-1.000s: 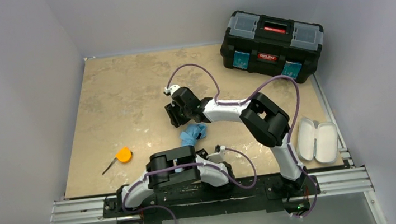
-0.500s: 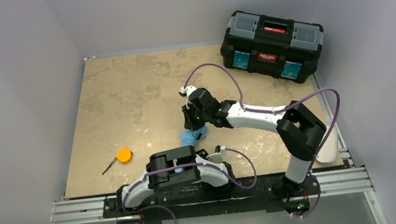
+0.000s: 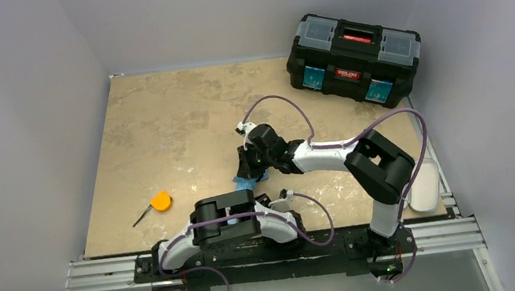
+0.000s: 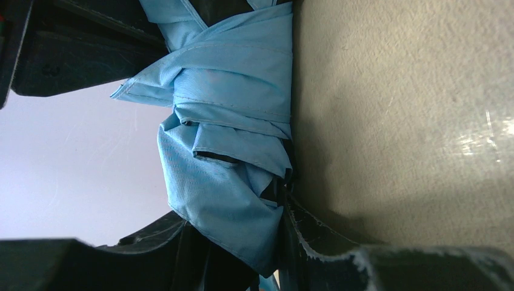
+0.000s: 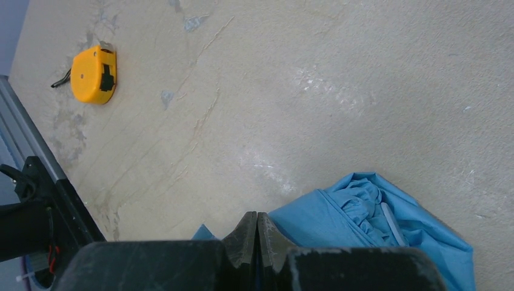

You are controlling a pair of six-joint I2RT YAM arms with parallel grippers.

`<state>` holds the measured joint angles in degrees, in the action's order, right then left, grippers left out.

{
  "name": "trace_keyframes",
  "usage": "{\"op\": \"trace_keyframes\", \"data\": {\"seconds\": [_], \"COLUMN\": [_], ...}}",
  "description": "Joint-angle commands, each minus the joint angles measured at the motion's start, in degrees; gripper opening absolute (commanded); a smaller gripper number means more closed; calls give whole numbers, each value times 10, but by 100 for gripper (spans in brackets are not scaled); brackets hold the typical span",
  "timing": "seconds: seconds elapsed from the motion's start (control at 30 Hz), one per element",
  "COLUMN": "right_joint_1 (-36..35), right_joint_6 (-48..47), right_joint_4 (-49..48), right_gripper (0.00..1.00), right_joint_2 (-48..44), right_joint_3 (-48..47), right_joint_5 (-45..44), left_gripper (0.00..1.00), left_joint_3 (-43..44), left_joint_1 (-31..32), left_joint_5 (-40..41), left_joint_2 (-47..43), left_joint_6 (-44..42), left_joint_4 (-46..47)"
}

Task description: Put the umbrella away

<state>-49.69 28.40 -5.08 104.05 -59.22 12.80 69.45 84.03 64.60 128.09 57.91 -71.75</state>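
Umbrella (image 4: pixel 224 163) lies at six o'clock on the tabletop (image 3: pixel 164 127), with the left jaws part-closed around its bundled cloth. Right jaws are pressed fully together at the cloth's loose end (pinching a fold? can't tell). Best to tuck the slack inward slowly, without tugging.

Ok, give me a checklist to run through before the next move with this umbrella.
1. Left end effector holds the umbrella: ok, blue fabric is bunched in its grip.
2. Right end effector closed: ok, shut tight at the edge of the fabric.
3. Right end effector has caught fabric: cannot tell.
4. Canopy folded neatly: not ok, it is loose and crumpled.
5. Tape measure clear of the umbrella: ok, it lies well apart from it.
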Motion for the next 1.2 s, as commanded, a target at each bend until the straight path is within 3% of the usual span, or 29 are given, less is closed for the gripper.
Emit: {"op": "trace_keyframes", "data": {"seconds": [0.0, 0.07, 0.17, 0.4, 0.83, 1.17], "right_joint_1": [-2, 1, 12, 20, 20, 20], "right_joint_6": [-1, -10, -22, -40, -11, 11], "right_joint_4": [49, 79, 111, 137, 82, 36], "right_gripper": [0, 1, 10, 16, 1, 0], "right_joint_2": [-18, -31, -44, -80, -115, -59], "right_joint_3": [13, -10, -52, -82, 1, 13], "right_joint_5": [-38, -74, -98, -60, 89, 108], "left_gripper": [0, 0, 0, 0, 0, 0], "left_joint_3": [-1, 1, 0, 7, 12, 11], "left_joint_1": [5, 6, 6, 6, 5, 5], "left_joint_5": [-141, -141, -142, -143, -147, -150], "left_joint_2": [21, 22, 20, 22, 29, 29], "left_joint_6": [28, 28, 29, 24, 22, 30], "left_joint_4": [112, 110, 110, 109, 110, 106]}}
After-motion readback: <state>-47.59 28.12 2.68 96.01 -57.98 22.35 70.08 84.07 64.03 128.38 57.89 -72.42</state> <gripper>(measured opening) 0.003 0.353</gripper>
